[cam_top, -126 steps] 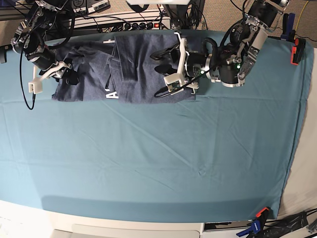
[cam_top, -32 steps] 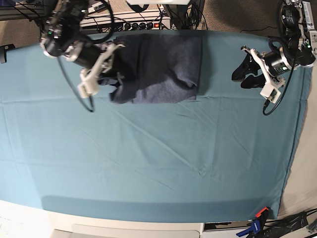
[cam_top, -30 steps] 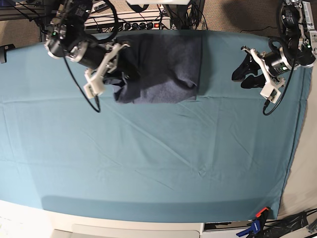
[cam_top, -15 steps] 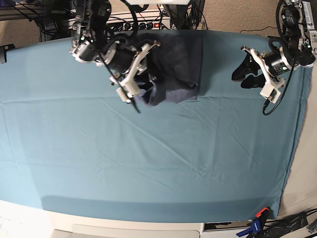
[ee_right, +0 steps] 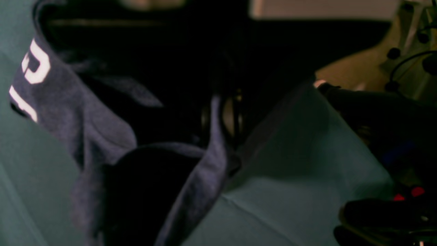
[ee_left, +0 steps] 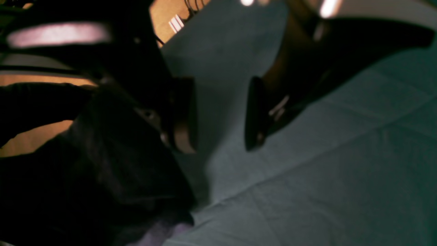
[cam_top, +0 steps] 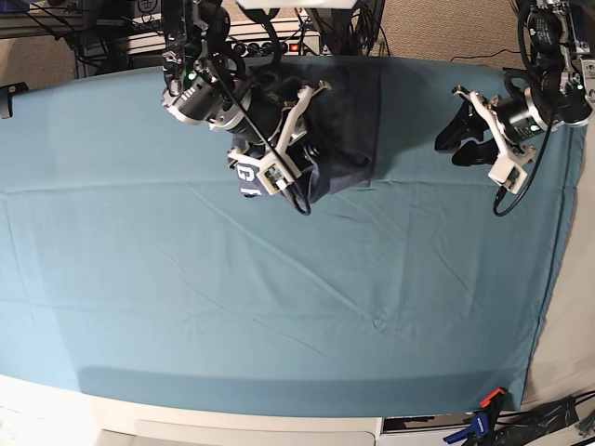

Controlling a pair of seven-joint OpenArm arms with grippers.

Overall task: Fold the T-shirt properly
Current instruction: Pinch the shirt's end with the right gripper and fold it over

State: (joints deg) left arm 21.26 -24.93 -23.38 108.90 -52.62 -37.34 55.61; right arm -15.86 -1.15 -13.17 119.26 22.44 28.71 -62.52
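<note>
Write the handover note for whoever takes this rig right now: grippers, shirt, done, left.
Right gripper: shut on a fold of the heathered blue-grey cotton T-shirt, holding it lifted over the rest, white lettering showing.
Left gripper: open, empty, above the teal table cloth, apart from the shirt.
T-shirt: bundled at the table's far edge.
Done: partly folded.
Left: lay this fold down, release, square up the edges.

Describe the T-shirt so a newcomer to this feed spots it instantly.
Find the teal table cloth covering the table, then its far edge. The T-shirt is the dark blue-grey bundle there, pinched by the right gripper, the only fabric with white lettering.
</note>
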